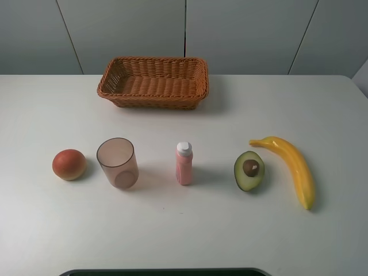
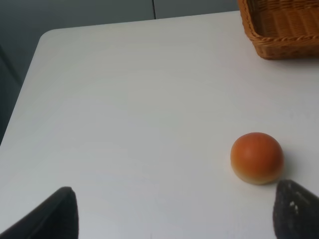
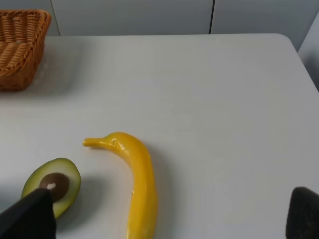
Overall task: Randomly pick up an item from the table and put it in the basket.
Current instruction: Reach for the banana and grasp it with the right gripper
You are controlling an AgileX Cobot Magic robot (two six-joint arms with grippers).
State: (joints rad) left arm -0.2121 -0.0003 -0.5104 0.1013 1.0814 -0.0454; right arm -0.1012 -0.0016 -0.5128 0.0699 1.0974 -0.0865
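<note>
The yellow banana (image 1: 292, 167) lies on the white table (image 1: 184, 230) at the right, just right of the avocado half. It also shows in the right wrist view (image 3: 137, 179). The wicker basket (image 1: 153, 81) stands empty at the back centre; its corner shows in the left wrist view (image 2: 281, 27) and the right wrist view (image 3: 20, 47). My right gripper (image 3: 165, 221) is open and empty, nearer than the banana, fingertips (image 3: 30, 216) wide apart. My left gripper (image 2: 172, 219) is open and empty, near the red-orange fruit. Neither gripper shows in the exterior high view.
In a row across the table from the left: a round red-orange fruit (image 1: 69, 164), a translucent pinkish-brown cup (image 1: 118, 163), a small pink bottle with a white cap (image 1: 184, 163), and a halved green avocado with a brown pit (image 1: 249, 170).
</note>
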